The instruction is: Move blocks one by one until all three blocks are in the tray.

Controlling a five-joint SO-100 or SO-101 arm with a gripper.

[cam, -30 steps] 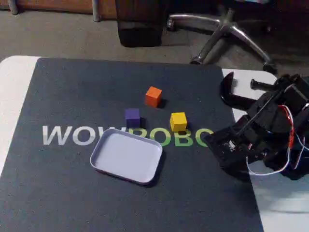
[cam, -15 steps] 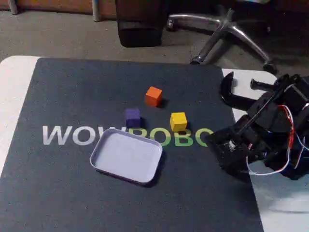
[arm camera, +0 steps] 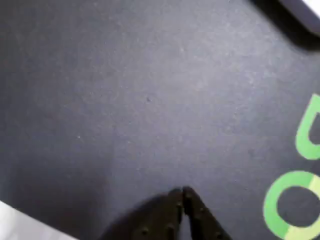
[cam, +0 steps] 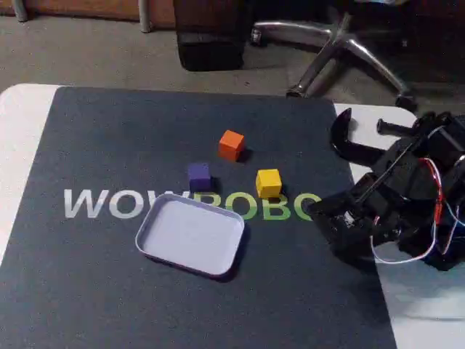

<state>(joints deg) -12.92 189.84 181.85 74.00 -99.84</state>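
Note:
Three blocks sit on the dark mat in the fixed view: an orange one (cam: pixel 231 144) farthest back, a purple one (cam: pixel 198 175) just behind the tray's far rim, and a yellow one (cam: pixel 268 182) to its right. The pale lavender tray (cam: pixel 190 234) lies in front of them with nothing in it; its corner (arm camera: pixel 306 7) shows at the top right of the wrist view. My gripper (cam: pixel 314 211) rests folded low at the mat's right edge, well right of the yellow block. In the wrist view its fingertips meet, so the gripper (arm camera: pixel 181 192) is shut on nothing.
The mat (cam: pixel 109 145) carries white and green lettering (cam: pixel 116 204) and covers most of a white table (cam: pixel 22 116). A black clamp (cam: pixel 347 142) sits behind the arm at the right. A chair base (cam: pixel 341 43) stands on the floor beyond the table.

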